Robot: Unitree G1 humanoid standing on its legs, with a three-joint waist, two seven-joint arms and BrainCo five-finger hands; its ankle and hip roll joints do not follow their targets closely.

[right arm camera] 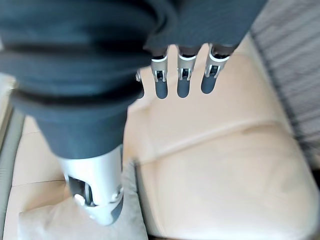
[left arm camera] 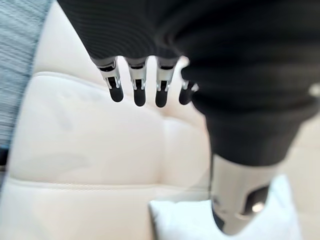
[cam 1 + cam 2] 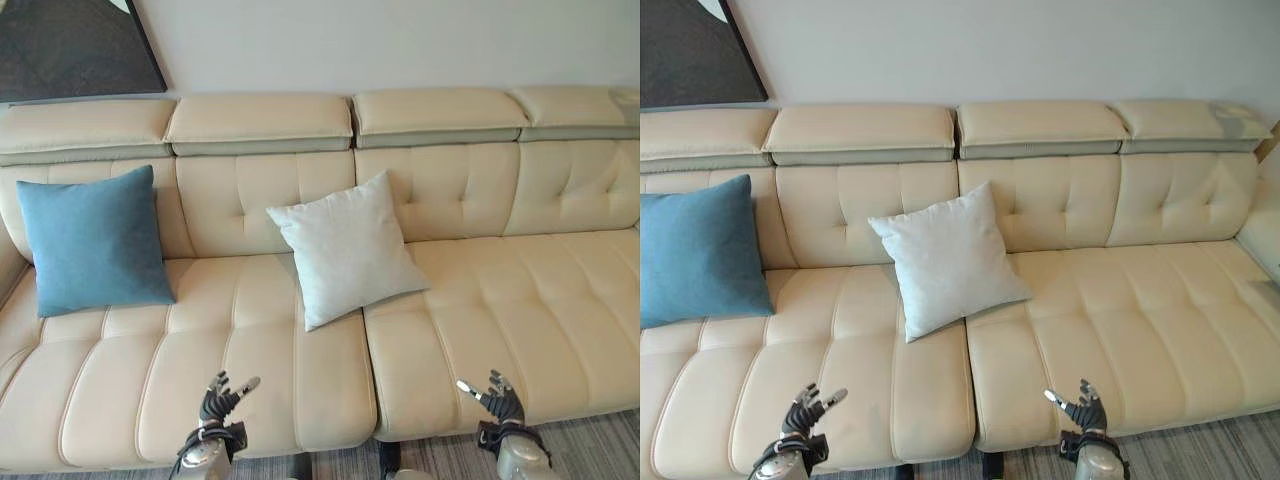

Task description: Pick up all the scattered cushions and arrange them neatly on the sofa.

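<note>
Cushions observed on sofa (image 3: 480,300): white cushion (image 3: 345,248) leans on the backrest, ahead between my hands; blue cushion (image 3: 92,240) stands beyond my left hand (image 3: 218,402). Both left and right hand (image 3: 497,398) fingers spread wide, holding nothing.

The sofa (image 3: 480,300) runs past both side edges in the head views, so its ends are cut off. In the right eye view the blue cushion (image 3: 695,250) loses its left side to the picture's edge. The white cushion (image 3: 345,248) hides the seam between the two seat sections behind it. A dark framed picture (image 3: 70,45) on the wall is cropped at the top left corner. In the left wrist view the left hand (image 2: 137,85) covers much of the seat, and the white cushion shows as a blurred corner at the edge. The right hand (image 1: 182,80) likewise hides part of the sofa.
</note>
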